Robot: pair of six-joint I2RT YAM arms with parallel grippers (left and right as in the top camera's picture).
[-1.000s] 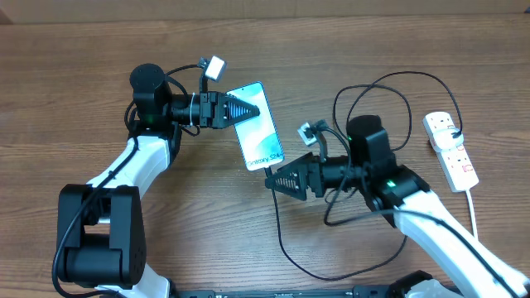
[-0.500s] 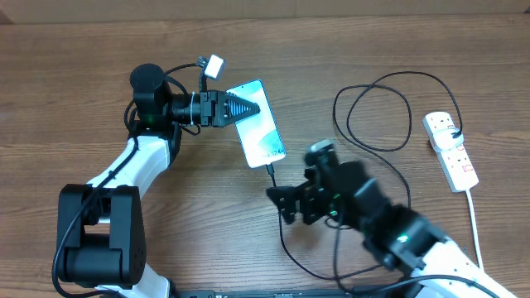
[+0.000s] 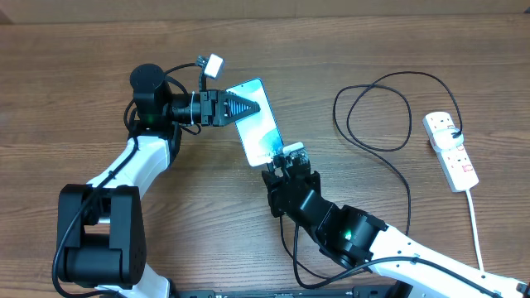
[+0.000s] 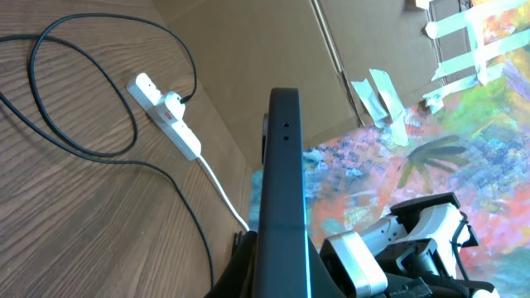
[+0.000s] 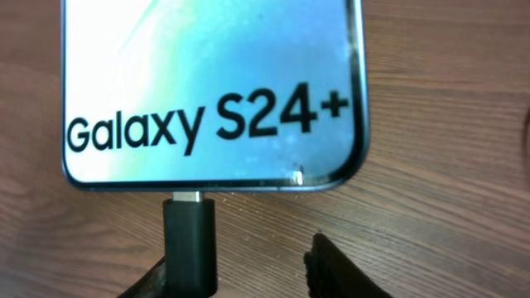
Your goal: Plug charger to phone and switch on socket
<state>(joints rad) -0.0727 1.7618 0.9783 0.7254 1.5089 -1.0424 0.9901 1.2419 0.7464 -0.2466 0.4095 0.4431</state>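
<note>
The charger's connector tip (image 5: 190, 240) is parked right at the bottom edge of the phone (image 5: 211, 83), metal end lined up with the port and probably partly in, though how deep can't be told. It's framed between the jaws of the right gripper (image 5: 244, 275), tucked against one finger (image 5: 151, 285), with a clear gap left on the other side. So those jaws are read as still closing rather than clamped on the plug. At the phone's far end the left gripper (image 3: 243, 108) is clenched on the phone's edge, which gives something to push against. To seat it well, the plug should probably be re-pinched squarely and pressed straight along the phone's length, no twisting, while the far end is braced. The port fit is only shown by the right wrist view; from overhead it's hidden under the wrist. Overhead is where the charger (image 3: 373, 116) is seen looping away to the socket (image 3: 451, 149), out from under the right gripper. The red switches are too small to read.
</note>
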